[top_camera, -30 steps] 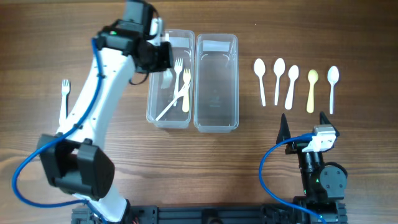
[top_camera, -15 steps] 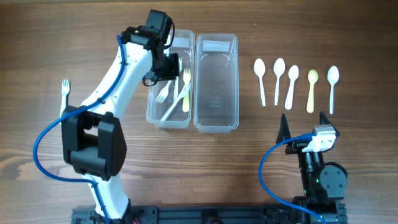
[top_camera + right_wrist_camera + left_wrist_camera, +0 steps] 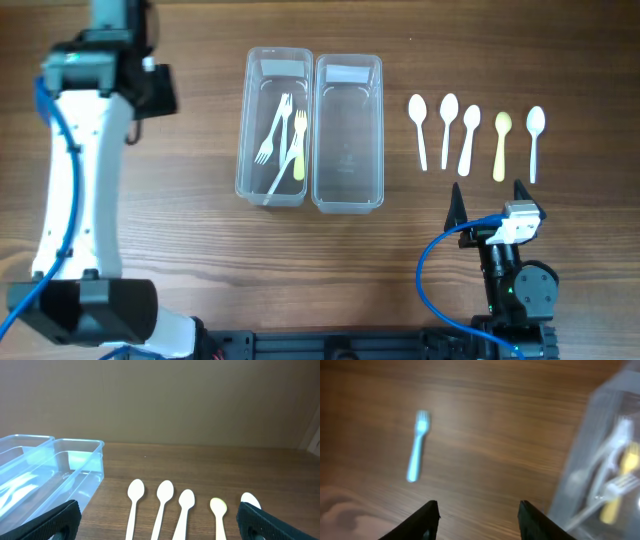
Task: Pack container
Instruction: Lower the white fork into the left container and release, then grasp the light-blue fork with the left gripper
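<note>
PACKING BENCH: the L claw (image 3: 479,514) hangs over the brown wood-grain table (image 3: 200,260) at far left, fingers spread wide w/ nothing btwn them. Below it, per the wrist cam, a lone pale plastic fork (image 3: 417,445) lies flat on the wood, tines pointing away from the cam, well apart from the boxes. The overhead cam can't see that fork, as the white L arm (image 3: 75,170) covers that strip of table.

Centre-top, a clear rectangular plastic container (image 3: 243,130) stands beside its twin container (image 3: 382,130). Their long walls meet or nearly meet; can't tell which. Inside the left-hand box lie three white plastic forks (image 3: 272,130) and a yellow plastic fork (image 3: 298,165), crossing each other near the middle. The wrist cam shows them blurred through the box wall at frame right.

To the right of the boxes, five spoons sit in a row on the table, handles toward the robot and none touching. Three white plastic spoons (image 3: 449,125) come first, then a yellow plastic spoon (image 3: 502,145), then one more white (image 3: 536,140).

The R claw (image 3: 488,203) sits near the table's front-right edge, fingers also spread and gripping nothing. It points at the spoon row but is well apart from it.
</note>
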